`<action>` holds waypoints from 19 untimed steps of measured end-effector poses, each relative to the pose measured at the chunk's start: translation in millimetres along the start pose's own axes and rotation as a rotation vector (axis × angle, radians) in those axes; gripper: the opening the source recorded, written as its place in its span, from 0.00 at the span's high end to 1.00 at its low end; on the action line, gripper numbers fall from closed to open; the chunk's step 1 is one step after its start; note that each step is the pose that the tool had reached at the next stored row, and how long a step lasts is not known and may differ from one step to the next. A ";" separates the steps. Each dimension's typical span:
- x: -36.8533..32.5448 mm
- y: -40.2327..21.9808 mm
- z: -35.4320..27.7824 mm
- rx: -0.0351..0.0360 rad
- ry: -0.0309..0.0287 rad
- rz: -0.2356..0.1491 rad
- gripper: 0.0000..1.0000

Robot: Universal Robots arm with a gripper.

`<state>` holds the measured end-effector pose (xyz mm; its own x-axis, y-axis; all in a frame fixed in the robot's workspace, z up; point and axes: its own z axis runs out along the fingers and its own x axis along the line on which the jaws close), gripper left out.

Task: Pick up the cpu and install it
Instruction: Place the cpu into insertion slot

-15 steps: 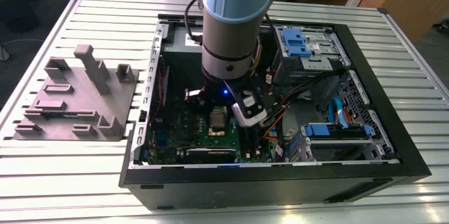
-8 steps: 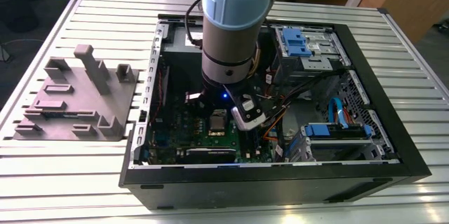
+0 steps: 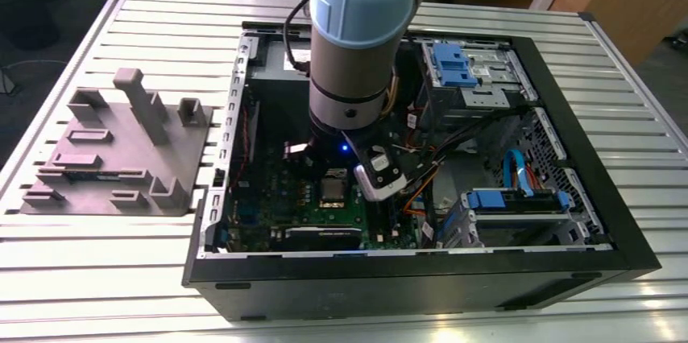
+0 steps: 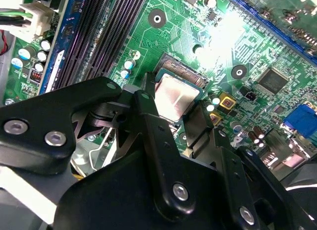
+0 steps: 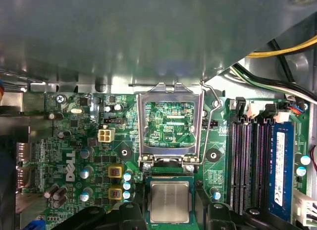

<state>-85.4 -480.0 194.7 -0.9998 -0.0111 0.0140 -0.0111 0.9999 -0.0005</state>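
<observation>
Nearest the lens in the second wrist view is the black linkage of the gripper [image 4: 174, 111], whose two fingers [image 4: 151, 126] close from opposite sides onto the cpu [image 4: 174, 95] and grasp it by its edges. The cpu lies flat, silvery top upward, with a pale rim around it. It is positioned over the socket [image 4: 185, 74], a strip of whose dark contact field shows just beyond one cpu edge (whether the chip is fully seated cannot be told). In the first wrist view the cpu [image 5: 170, 201] sits between the same black fingers, directly next to the hinge of the frame [image 5: 171, 93]. The frame is swung open and lies flat, so the green board [image 5: 64, 155] shows through its window. The lever [image 5: 214, 103] runs along one side of the frame. Beyond the lever are the parallel slots [image 5: 247, 160], with a blue module [image 5: 280, 165] in the outer one. Yellow and black cables [image 5: 282, 50] cross the grey metal past the slots. In the exterior view the arm [image 3: 355, 45] reaches straight down into the open black case [image 3: 430, 278]. The case rests on a slatted metal table [image 3: 108, 278]. A grey fixture [image 3: 108, 158] lies on the table beside the case, on the exterior view's left.
</observation>
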 end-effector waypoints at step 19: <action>0.4 -3.7 6.6 0.0005 0.0004 0.014 0.53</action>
<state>-85.9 -483.7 188.1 -0.9999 0.0034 0.0144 0.0034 1.0000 -0.0012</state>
